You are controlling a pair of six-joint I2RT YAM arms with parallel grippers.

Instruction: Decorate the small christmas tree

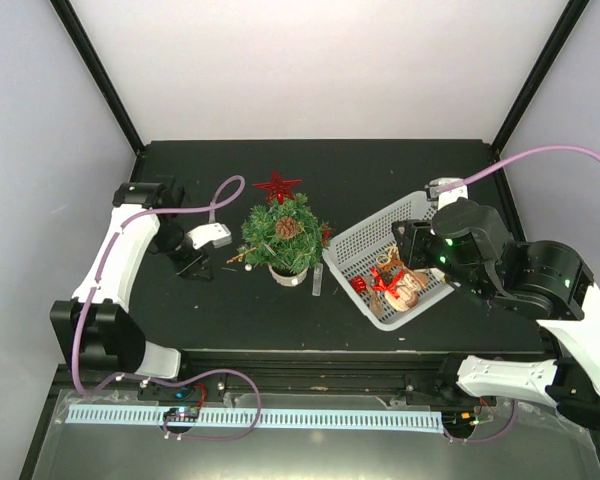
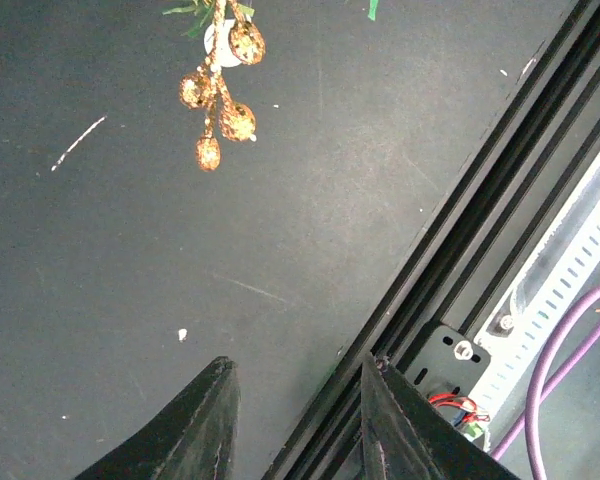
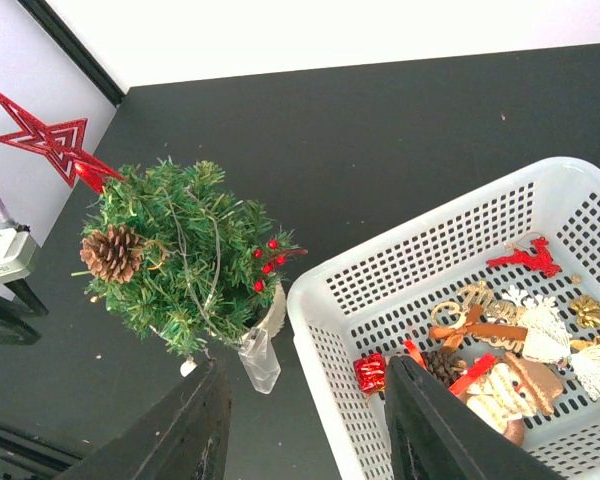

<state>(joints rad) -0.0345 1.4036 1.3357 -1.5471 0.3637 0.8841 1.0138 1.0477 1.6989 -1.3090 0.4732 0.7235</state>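
Note:
The small christmas tree (image 1: 283,237) stands mid-table on its whitish base, with a pine cone (image 3: 110,252), red berries (image 3: 270,262) and a red star (image 1: 277,186) at its top. A gold berry sprig (image 2: 220,100) sits at its lower left side. My left gripper (image 1: 195,268) is left of the tree, well above the table. Seen from the left wrist, the left gripper (image 2: 298,365) is open and empty. My right gripper (image 3: 307,365) hangs open and empty above the white basket (image 3: 320,310), one finger (image 3: 435,425) over the ornaments.
The basket (image 1: 365,245) stands right of the tree and holds a red gift box (image 3: 370,373), a red reindeer (image 3: 525,258), a gold bow and a snowman figure (image 3: 510,390). A clear plastic piece (image 1: 317,283) lies between tree and basket. The table's front rail (image 2: 450,250) runs well in front of my left fingers.

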